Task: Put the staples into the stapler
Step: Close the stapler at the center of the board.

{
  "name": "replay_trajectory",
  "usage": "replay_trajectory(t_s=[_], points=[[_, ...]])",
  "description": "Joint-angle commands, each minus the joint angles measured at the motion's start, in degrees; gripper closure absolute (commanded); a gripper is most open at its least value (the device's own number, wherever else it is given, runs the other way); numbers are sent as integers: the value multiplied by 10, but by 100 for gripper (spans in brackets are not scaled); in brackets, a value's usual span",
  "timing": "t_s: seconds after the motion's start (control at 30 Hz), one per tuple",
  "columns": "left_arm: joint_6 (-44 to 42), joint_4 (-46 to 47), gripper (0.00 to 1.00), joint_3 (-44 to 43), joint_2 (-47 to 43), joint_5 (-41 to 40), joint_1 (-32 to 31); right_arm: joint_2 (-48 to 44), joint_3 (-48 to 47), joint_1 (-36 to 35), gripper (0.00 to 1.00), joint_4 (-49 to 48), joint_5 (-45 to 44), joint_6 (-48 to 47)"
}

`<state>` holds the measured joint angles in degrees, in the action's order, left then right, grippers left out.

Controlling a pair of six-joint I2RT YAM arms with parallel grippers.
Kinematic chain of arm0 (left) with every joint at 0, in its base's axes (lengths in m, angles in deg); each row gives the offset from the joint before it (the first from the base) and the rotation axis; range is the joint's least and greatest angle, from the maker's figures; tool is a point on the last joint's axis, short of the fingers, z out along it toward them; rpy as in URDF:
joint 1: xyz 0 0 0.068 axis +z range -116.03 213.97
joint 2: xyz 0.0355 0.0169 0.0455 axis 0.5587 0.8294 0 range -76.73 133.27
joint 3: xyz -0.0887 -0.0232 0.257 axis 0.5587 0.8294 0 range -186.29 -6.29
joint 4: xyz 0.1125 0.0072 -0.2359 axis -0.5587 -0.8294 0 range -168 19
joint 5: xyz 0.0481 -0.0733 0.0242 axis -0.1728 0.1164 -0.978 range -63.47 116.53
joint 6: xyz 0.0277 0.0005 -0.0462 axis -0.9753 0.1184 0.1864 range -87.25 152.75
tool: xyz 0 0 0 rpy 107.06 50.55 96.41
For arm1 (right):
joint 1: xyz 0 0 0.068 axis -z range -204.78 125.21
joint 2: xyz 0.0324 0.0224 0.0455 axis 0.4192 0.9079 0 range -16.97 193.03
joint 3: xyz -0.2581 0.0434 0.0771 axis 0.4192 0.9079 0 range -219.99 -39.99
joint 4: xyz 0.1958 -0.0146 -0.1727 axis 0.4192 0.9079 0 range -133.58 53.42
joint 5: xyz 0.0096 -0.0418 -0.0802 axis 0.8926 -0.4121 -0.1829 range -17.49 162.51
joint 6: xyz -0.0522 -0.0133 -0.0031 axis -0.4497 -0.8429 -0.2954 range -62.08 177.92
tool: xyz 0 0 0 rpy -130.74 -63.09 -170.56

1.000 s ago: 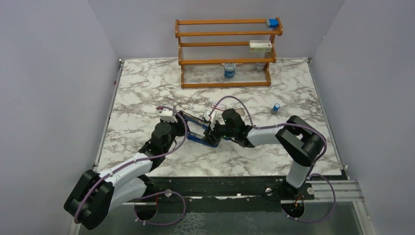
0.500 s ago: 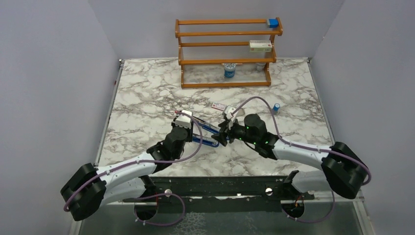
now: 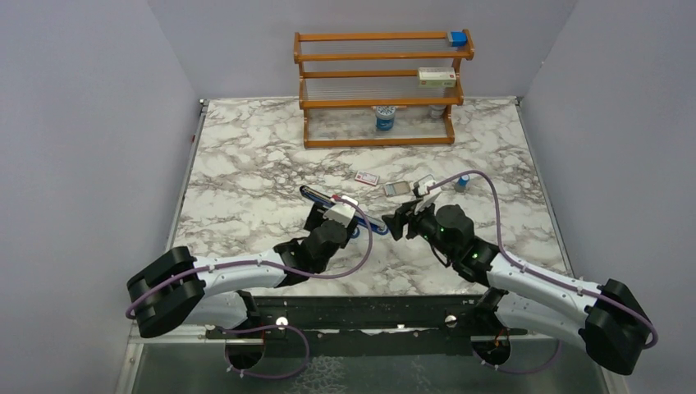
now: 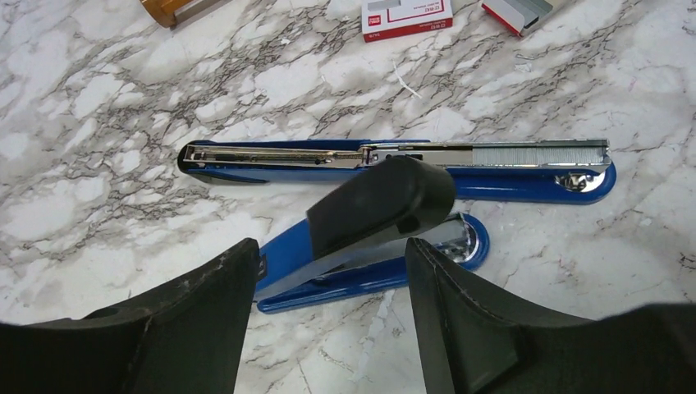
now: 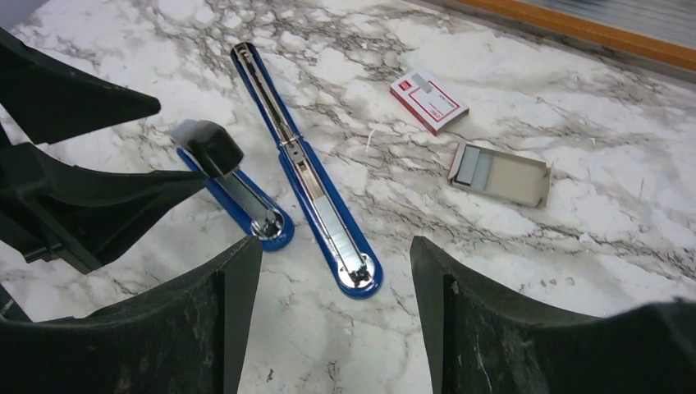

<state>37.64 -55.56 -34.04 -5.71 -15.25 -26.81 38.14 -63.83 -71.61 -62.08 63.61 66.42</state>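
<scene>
Two claws gape empty, left claw [image 4: 328, 271] nearer than right claw [image 5: 335, 246] to the long blue stapler [image 5: 316, 205] splayed between them

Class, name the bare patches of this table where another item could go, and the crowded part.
Free: marble left of the rack and stapler; marble right of the blue cylinder. Crowded: centre, around stapler, box, tray.

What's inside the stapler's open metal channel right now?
The stapler lies open. Its channel holds the staples at the rounded-tip end and a spring rod along the rest. The black cap hides a bit of the channel's near edge mid-length.
</scene>
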Motion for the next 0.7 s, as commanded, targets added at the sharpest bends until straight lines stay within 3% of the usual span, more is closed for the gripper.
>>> replay_trajectory(t_s=[0.0,0.23,0.37,0.47,0.67], points=[[28,7,29,-14,-17,13,-1,-14,14,-2,30,30,-39,13],[54,-21,24,-19,-63,44,-2,-15,17,-2,27,29,-12,-9],[81,-39,18,-13,-102,39,8,5,15,-2,27,-7,135,-93],[119,-73,18,-25,-108,73,58,53,-14,-2,27,-7,248,-146],[184,-118,18,-39,-86,181,188,198,-110,-2,33,13,294,-169]])
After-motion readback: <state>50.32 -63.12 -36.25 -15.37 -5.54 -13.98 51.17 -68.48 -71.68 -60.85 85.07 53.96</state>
